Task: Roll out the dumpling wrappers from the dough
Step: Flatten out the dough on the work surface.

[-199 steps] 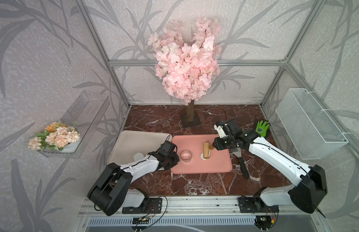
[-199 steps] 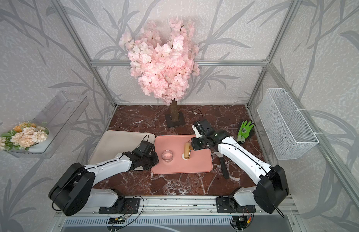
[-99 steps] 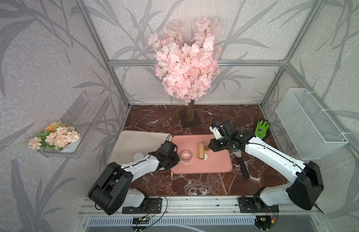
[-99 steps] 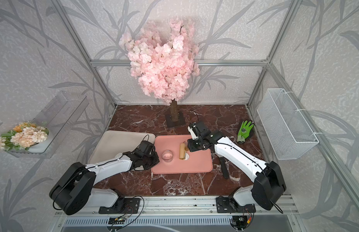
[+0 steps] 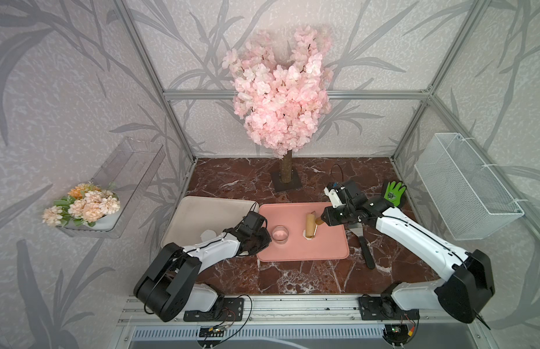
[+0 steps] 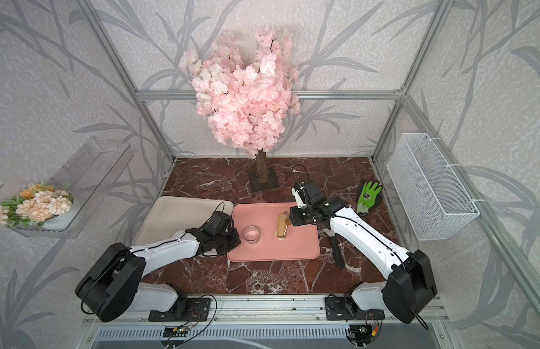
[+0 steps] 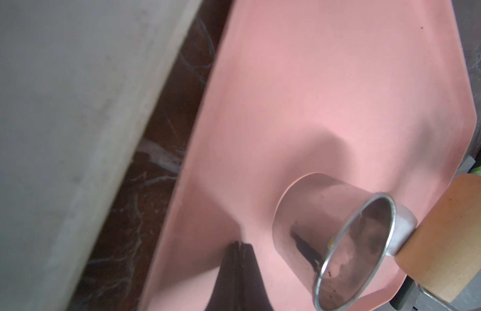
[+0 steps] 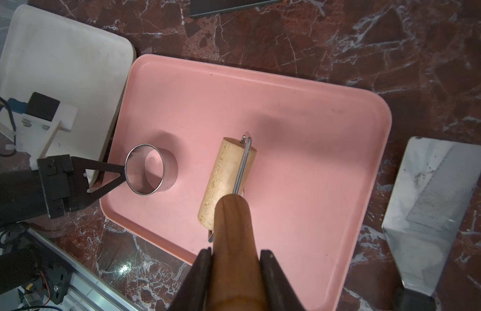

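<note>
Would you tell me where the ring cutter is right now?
In both top views the cutter stands on the pink tray, toward its left side, between the shut left tool and the rolling pin.

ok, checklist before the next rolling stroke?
1. Right fingers clamped on roller handle: ok.
2. Wooden roller down on pink tray: ok.
3. Dough flatness: cannot tell; the roller hides all but a white sliver.
4. Ring cutter apart from roller: ok.
5. Left fingers shut, next to cutter: ok.
6. Spatula off tray: ok.
</note>
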`<state>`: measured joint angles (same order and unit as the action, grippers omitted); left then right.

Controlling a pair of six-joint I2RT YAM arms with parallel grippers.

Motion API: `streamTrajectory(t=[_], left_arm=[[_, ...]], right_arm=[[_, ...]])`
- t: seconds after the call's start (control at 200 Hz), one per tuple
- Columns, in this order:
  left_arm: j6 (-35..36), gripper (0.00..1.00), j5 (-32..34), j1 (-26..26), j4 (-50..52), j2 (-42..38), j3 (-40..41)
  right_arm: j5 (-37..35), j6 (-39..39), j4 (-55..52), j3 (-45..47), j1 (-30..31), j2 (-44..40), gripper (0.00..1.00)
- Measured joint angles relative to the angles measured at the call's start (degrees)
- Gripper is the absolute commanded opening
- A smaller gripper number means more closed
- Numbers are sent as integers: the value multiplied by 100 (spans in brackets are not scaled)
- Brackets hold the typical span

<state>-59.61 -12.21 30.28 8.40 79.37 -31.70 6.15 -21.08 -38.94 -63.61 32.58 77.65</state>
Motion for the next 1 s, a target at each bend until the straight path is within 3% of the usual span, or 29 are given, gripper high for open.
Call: streamTrajectory(t=[0.525,1.005], left_arm=[[0,0,-9,0,-20,4,0],[0,0,-17,0,-39,17,0]], right_arm=[[-70,9,-208,-398,398,0,0],[-61,4,13,-201,295,286,0]])
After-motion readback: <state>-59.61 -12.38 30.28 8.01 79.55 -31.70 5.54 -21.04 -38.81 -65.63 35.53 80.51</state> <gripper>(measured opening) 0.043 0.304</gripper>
